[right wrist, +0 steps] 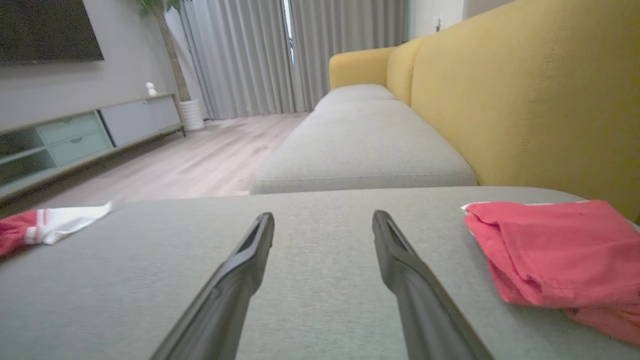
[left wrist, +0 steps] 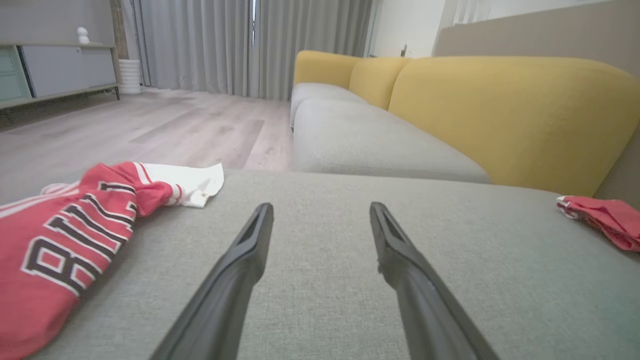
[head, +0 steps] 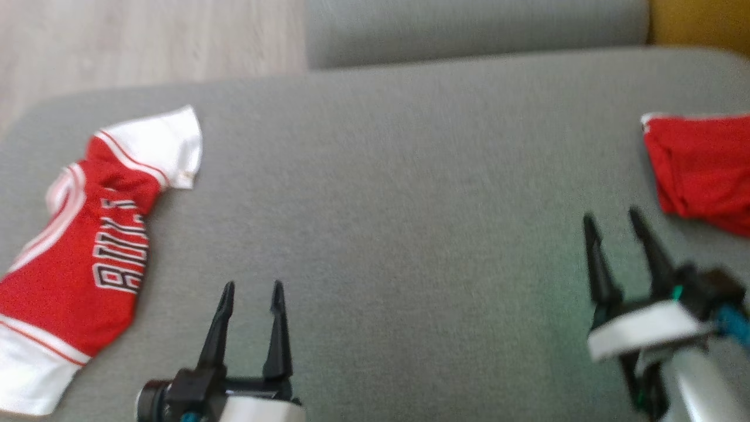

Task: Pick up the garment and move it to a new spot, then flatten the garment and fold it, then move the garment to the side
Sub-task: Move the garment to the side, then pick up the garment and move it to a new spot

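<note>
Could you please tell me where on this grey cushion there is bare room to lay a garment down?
The broad middle of the grey cushion is bare, bordered by the red-and-white jersey on the left and the red garment at the right edge. The open left tool and right tool hover along its near side. Both side edges are crowded.

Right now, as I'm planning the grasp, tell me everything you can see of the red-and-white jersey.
The jersey is red fabric with white sleeve and hem panels, white striped trim and black-and-white block lettering. It lies rumpled at the left end of the grey cushion, resting on it. The open left tool is beside it, not touching.
</note>
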Controlling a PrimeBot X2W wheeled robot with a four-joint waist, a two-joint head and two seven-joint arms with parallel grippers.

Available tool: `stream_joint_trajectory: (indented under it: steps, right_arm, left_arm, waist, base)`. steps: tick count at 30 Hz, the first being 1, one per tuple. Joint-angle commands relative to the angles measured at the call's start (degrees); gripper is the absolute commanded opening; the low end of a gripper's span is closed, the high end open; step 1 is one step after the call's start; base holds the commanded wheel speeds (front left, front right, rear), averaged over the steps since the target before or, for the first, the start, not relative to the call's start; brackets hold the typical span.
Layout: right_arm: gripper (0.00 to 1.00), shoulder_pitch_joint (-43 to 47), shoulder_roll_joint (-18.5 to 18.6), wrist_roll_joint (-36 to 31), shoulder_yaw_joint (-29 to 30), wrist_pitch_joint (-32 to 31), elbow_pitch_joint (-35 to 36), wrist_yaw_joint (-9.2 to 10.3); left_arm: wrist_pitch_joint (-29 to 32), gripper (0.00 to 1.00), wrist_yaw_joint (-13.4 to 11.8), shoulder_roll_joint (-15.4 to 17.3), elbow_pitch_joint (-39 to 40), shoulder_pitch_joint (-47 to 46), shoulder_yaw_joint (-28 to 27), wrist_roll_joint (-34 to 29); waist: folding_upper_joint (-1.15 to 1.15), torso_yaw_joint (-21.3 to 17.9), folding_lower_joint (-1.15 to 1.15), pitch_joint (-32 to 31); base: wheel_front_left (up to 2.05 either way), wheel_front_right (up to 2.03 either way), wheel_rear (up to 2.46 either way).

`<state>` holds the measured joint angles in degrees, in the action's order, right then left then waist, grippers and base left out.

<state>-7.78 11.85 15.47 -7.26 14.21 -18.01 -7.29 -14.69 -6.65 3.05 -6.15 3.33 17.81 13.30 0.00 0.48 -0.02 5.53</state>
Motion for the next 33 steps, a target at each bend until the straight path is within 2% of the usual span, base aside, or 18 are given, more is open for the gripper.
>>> stream_joint_trajectory:
  steps: [1,5,12,33]
  right_arm:
    - [1.0,1.79,-0.61,-0.27,-0.88,0.77,3.33,-0.2]
    - [1.0,8.41,-2.42,-1.96,-0.39,0.78,8.78,-0.2]
    - [1.0,15.69,-5.01,-5.36,1.74,0.78,9.84,-0.2]
    - [1.0,15.5,-7.08,-6.24,3.56,0.78,11.29,-0.2]
  left_arm:
    - [-0.31,1.0,-0.44,-0.17,2.59,-0.58,-2.57,-0.08]
    - [-0.31,1.0,-0.77,-0.17,4.8,2.28,-4.39,-1.45]
    - [-0.31,1.0,-0.12,-0.17,4.58,5.85,-6.25,-2.77]
    - [-0.31,1.0,0.95,-0.17,4.83,6.06,-6.98,-2.68]
  waist:
    - [0.0,2.71,0.02,-4.74]
    - [0.0,3.02,0.02,-6.92]
    - [0.0,3.74,0.02,-9.31]
    - [0.0,3.65,0.02,-9.31]
  base:
    - [0.0,0.0,0.0]
    - [0.0,0.0,0.0]
    - [0.0,0.0,0.0]
    - [0.0,0.0,0.0]
